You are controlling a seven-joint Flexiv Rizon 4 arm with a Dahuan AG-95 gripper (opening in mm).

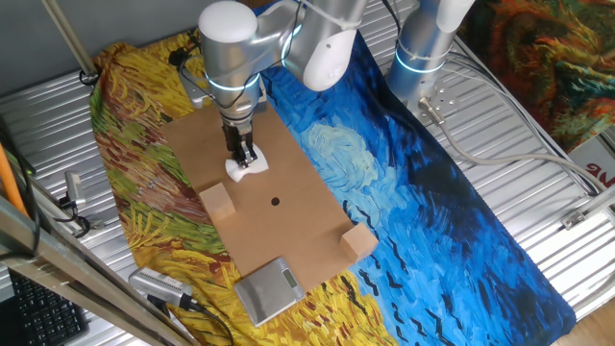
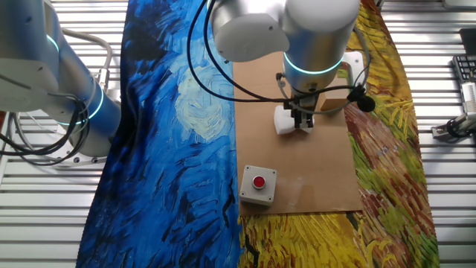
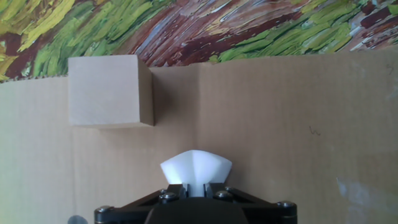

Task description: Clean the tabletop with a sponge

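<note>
While pinched around the sponge (image 1: 246, 169), tool (image 1: 246, 160) points straight down, pressing white foam onto the tabletop (image 1: 298, 226) near its middle, just short of the dark dot (image 1: 275, 201). Beyond, toward the counter's yellow-side edge, stands a tan cube (image 3: 111, 90). Only a few letters of a cut-off sign are readable.

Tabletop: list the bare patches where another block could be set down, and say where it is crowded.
On the tabletop, bare board lies between the dark dot and the scale, and past the gripper toward the far edge. Crowded: the sponge in the gripper beside one tan cube; another cube sits at the near corner.
</note>
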